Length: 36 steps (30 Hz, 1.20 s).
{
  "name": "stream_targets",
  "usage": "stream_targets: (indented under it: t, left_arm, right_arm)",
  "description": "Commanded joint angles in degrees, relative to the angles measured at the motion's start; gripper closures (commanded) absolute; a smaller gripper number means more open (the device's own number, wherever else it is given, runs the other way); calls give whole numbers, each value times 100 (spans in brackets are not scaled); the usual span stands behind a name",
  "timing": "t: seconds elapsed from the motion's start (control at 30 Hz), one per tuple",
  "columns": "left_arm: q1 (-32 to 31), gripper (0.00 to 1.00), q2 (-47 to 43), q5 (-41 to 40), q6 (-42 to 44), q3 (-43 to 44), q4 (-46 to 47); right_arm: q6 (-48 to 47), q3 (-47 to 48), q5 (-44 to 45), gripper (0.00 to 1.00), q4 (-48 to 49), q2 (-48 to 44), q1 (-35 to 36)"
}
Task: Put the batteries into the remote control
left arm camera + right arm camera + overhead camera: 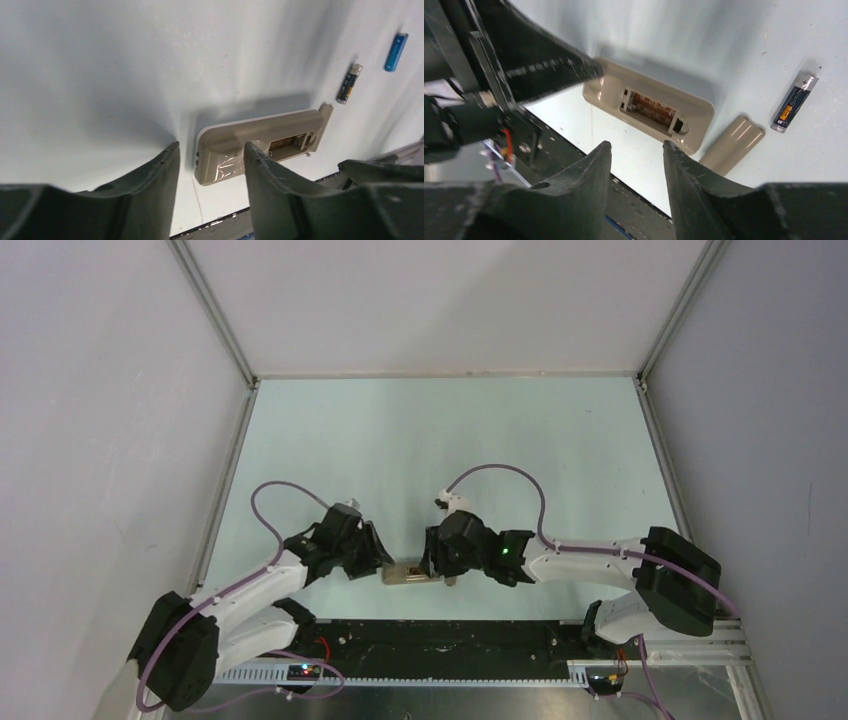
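Observation:
The remote control (408,575) lies face down near the table's front edge, beige back up, its battery compartment (651,111) open and empty. It also shows in the left wrist view (260,132). The dark battery (794,102) lies on the table beyond the remote, and the blue battery (395,52) lies further off past the dark battery (348,83). My left gripper (209,150) is open at the remote's left end, one finger (569,70) over that end. My right gripper (636,145) is open and empty just above the remote's right part. Both batteries are hidden in the top view.
The flat beige cover piece (731,145) lies on the table beside the remote's right end. The black front rail (450,635) runs just near of the remote. Grey walls enclose the pale table (450,440) on three sides.

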Motion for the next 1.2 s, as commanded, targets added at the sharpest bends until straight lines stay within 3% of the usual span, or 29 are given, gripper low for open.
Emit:
stream_targets:
  t: [0.0, 0.17, 0.37, 0.47, 0.57, 0.7, 0.9, 0.97, 1.03, 1.17]
  left_arm:
    - [-29, 40, -246, -1152, 356, 472, -977]
    - [-10, 27, -623, -1765, 520, 993, -1605]
    - [17, 12, -977, -1708, 909, 1334, -1735]
    - [47, 1, -1169, -1811, 1037, 1429, -1826]
    - [143, 0, -1437, -2133, 1043, 1490, -1938]
    - [477, 0, -1681, -2266, 977, 1456, -2096]
    - [1192, 0, -1751, -1735, 867, 1254, -2155]
    - [1311, 0, -1775, -1632, 846, 1207, -2156]
    - [1379, 0, -1804, -1576, 812, 1174, -2157]
    - [1397, 0, -1775, -1357, 766, 1084, -2096]
  right_arm:
    - [-1110, 359, 457, 50, -492, -53, 186]
    - [-2996, 643, 129, 16, -329, 48, 144]
    - [-5609, 1245, -1162, 14, -856, 819, 225]
    - [-6148, 1392, -1199, 15, -939, 1137, 280]
    - [-6410, 1397, -1170, 16, -844, 1258, 245]
    - [-6602, 1399, -1073, 18, -446, 1558, 178]
    - [-6807, 1565, -1101, 25, -434, 1975, 157]
    - [-6743, 1624, -1067, 34, -463, 2040, 135]
    - [-6527, 1664, -906, 49, -424, 2067, 113]
    - [-5531, 1665, -53, 62, -223, 2094, 111]
